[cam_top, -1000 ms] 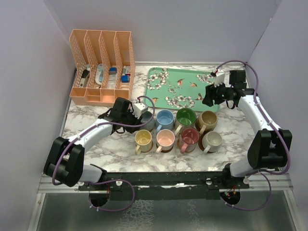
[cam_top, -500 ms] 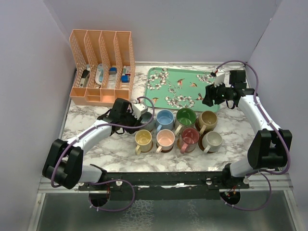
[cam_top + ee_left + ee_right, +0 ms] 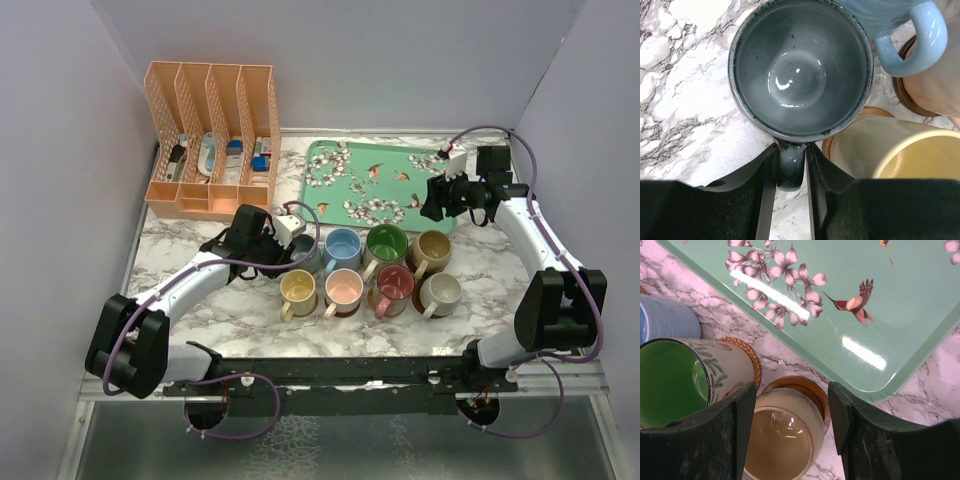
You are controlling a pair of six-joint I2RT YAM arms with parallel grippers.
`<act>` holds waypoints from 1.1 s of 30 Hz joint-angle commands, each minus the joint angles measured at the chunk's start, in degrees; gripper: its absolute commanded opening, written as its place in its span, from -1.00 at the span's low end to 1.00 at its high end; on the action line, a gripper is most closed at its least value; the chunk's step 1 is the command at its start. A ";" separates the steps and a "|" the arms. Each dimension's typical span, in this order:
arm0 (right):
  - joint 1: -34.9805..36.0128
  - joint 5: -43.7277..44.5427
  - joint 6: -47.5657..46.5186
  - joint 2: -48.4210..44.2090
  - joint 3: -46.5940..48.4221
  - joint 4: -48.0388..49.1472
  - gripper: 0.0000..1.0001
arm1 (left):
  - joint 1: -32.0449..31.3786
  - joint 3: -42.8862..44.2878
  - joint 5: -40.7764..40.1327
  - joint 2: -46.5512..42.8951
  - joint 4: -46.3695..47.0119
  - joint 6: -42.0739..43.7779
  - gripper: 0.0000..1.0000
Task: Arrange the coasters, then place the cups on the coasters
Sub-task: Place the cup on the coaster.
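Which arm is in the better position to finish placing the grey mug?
Left. The left gripper clasps the grey mug by its handle. The right gripper hangs open above the tan mug beside the tray, at the far end of the row.

Two white-shelled robot arms, the left arm (image 3: 185,282) and the right arm (image 3: 533,232), wore bulky black joint housings (image 3: 130,345), with purple cables (image 3: 487,127) looping along each. Small white camera blocks (image 3: 291,224) sat at the wrists, above matte black fingers (image 3: 765,200).
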 commanded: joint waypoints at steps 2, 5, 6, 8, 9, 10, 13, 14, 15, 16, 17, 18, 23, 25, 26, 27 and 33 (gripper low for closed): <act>0.03 -0.27 -0.98 0.09 -0.37 -1.09 0.18 | -0.12 -0.47 2.21 -1.98 0.95 0.60 -0.35; 0.03 -0.27 -0.97 0.20 -0.42 -0.99 0.18 | -0.12 -0.41 2.68 -2.29 0.75 0.58 -0.27; 0.03 -0.20 -0.97 0.19 -0.38 -1.00 0.18 | -0.12 -0.43 2.79 -2.40 0.70 0.63 -0.23; -0.01 -0.23 -0.99 0.32 -0.41 -1.05 0.18 | -0.12 -0.36 2.89 -2.72 0.48 0.67 -0.16; 0.03 -0.25 -0.98 0.33 -0.38 -1.05 0.18 | -0.12 -0.28 2.90 -2.90 0.36 0.66 -0.13; 0.03 -0.27 -0.99 0.25 -0.41 -1.01 0.18 | -0.12 -0.24 2.92 -3.06 0.28 0.73 -0.11; -0.01 -0.27 -1.01 0.19 -0.29 -1.00 0.18 | -0.12 0.07 2.67 -3.79 -0.24 0.95 -0.09; 0.03 -0.27 -1.08 0.19 -0.34 -1.00 0.18 | -0.13 0.18 2.50 -4.09 -0.38 1.15 -0.09; 0.03 -0.27 -1.09 0.11 -0.30 -1.00 0.18 | -0.12 0.27 2.37 -4.47 -0.58 1.35 -0.08; 0.03 -0.27 -1.10 0.11 -0.29 -0.94 0.18 | -0.12 0.34 2.24 -4.84 -0.81 1.46 -0.08; 0.03 -0.20 -1.18 0.15 -0.30 -0.92 0.18 | -0.12 0.44 2.07 -5.29 -0.91 1.79 -0.07; 0.03 -0.19 -1.31 0.07 -0.25 -0.91 0.18 | -0.16 0.58 1.78 -5.82 -1.22 2.03 -0.06; 0.01 0.77 -1.63 -0.43 0.12 -0.82 0.20 | -0.03 1.49 0.39 -8.80 -2.96 3.22 -0.01; 0.03 1.45 -1.56 -0.84 0.42 -0.83 0.20 | 0.10 1.76 -0.33 -10.24 -3.67 3.72 0.00; 0.03 1.72 -1.40 -1.17 0.74 -0.83 0.20 | 0.14 1.85 -0.81 -10.93 -3.85 3.70 0.00; 0.03 1.99 -1.29 -1.41 1.03 -0.89 0.20 | 0.37 2.00 -1.44 -11.58 -3.94 3.36 0.00; 0.03 4.11 -2.70 -2.05 5.46 -4.53 0.22 | 3.14 3.53 -1.70 -15.47 -3.90 1.41 0.02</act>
